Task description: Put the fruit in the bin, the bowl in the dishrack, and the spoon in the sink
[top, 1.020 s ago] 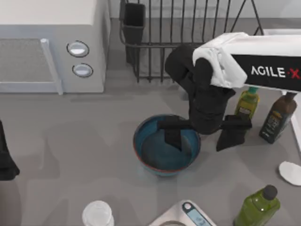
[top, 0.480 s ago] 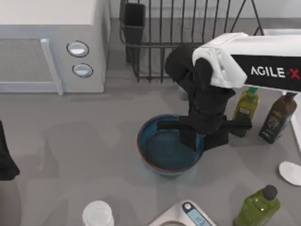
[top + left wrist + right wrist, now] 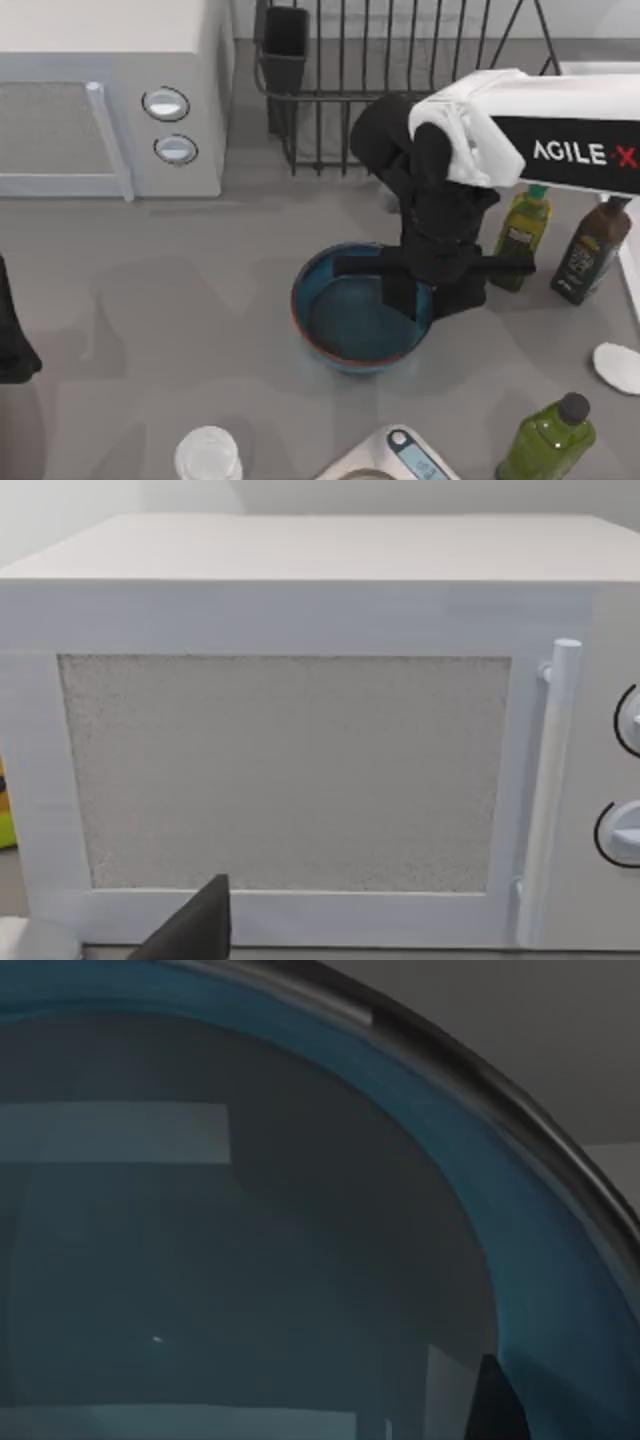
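The right gripper (image 3: 432, 295) is hanging over the right side of the bowl (image 3: 352, 325), one finger (image 3: 402, 293) dipping inside the rim and the other finger (image 3: 462, 297) sitting just outside it, so the claw is pinching the bowl's wall between them. A second ago those fingers were spreading wide apart, one well inside the basin and the other out over the table; half a second ago they were already drawing together on the rim, and now they are staying there with almost no shift. The bowl itself is sitting a touch further right than it was a second ago, and is keeping its place since the half-second mark. It is resting on the grey table (image 3: 180, 300), in front of the dishrack (image 3: 400, 80), which is standing at the back with its dark cup at one corner. The right wrist view is looking into the bowl's (image 3: 250, 1260) grey-blue inside. The left arm (image 3: 12, 330) is staying parked at the table's left edge; whether its claw is spread or pressed together, I cannot tell. Its wrist view is facing the microwave (image 3: 300, 730). The spoon (image 3: 618, 365) is lying at the right edge, near the bottles
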`<state>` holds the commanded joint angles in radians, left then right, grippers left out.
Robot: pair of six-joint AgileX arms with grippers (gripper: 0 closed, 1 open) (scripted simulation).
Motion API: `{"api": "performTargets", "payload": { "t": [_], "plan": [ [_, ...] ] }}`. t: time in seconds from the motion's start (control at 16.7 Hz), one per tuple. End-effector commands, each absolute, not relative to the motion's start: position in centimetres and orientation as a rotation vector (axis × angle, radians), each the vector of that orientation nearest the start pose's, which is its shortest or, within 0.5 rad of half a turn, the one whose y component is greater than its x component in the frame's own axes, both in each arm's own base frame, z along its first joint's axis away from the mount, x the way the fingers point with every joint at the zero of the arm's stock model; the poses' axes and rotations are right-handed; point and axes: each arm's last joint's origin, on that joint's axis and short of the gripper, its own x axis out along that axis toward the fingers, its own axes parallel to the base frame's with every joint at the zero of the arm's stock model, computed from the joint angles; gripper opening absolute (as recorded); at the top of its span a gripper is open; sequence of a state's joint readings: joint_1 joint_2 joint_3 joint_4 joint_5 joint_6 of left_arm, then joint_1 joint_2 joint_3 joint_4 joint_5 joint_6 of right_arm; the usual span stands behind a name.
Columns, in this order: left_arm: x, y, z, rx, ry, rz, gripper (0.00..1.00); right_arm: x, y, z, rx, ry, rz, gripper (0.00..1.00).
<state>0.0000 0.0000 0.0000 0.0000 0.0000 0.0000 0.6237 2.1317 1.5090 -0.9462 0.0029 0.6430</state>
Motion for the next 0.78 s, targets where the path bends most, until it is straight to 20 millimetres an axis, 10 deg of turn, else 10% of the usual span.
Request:
{"api": "performTargets", "payload": {
  "t": [0.78],
  "plan": [
    [10.6,-0.1,16.0,0.000,0.000,0.000,1.00,32.3,23.7,23.0,0.009,1.569,-0.008,0.00]
  ]
}}
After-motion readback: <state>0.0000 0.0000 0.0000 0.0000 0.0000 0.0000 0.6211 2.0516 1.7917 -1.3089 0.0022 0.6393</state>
